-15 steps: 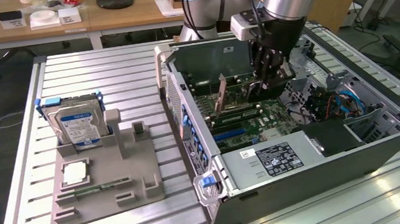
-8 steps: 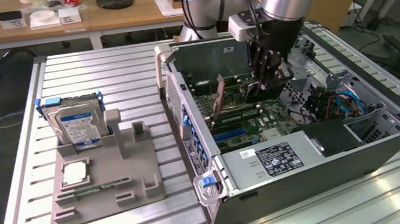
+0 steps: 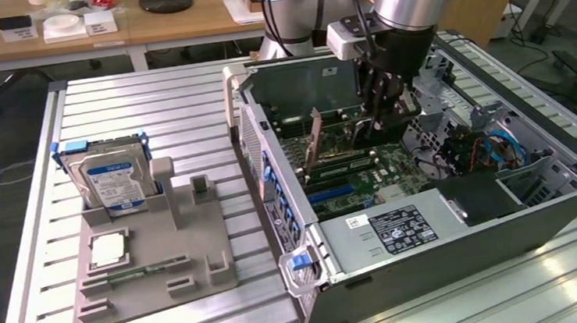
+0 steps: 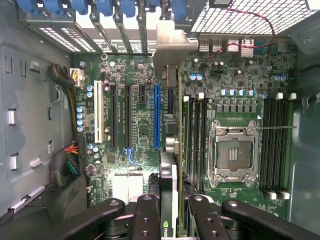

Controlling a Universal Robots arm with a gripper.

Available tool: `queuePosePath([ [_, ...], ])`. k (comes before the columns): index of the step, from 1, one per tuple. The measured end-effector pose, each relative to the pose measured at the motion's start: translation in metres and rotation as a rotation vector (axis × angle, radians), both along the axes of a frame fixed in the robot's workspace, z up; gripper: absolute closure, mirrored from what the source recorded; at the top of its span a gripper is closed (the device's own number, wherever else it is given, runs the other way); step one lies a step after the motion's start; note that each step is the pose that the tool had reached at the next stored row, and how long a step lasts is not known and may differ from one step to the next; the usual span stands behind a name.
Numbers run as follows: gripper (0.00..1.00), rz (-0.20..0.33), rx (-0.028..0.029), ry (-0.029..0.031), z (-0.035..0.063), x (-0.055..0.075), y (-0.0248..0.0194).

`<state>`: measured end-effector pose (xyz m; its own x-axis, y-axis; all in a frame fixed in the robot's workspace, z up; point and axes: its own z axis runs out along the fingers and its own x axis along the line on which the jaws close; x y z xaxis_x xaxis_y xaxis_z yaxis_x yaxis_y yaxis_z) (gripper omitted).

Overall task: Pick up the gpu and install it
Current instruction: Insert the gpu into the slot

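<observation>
The gpu (image 4: 169,172) hangs edge-on over the motherboard (image 4: 135,75) inside the open computer case (image 3: 266,144). My gripper (image 4: 172,202) is shut on it, one black finger on each side of the card. The card's silver bracket (image 4: 170,47) points at the row of rear slot covers. Its lower edge runs between the long blue slot (image 4: 157,115) and the memory slots (image 4: 195,135); I cannot tell whether it sits in a slot. In the exterior view the gripper (image 3: 382,126) reaches down into the case and the gpu (image 3: 317,139) is held upright between its fingers.
A silver hard drive (image 3: 112,177) stands in a grey fixture (image 3: 152,275) on the slatted table, at the exterior view's left of the case. Inside the case are the open processor socket (image 4: 232,152), cable bundles (image 4: 67,165) and the power supply (image 3: 399,226).
</observation>
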<state>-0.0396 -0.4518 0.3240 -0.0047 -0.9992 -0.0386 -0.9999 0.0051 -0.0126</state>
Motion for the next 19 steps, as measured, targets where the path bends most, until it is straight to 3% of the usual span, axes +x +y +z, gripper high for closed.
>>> queuePosePath([
  [14, 0.73, 0.000, 0.0001, 0.0000, -0.0014, -0.0043, -0.0004],
  [19, 0.73, 0.000, 0.0001, -0.0001, -0.0071, -0.0043, -0.0005],
])
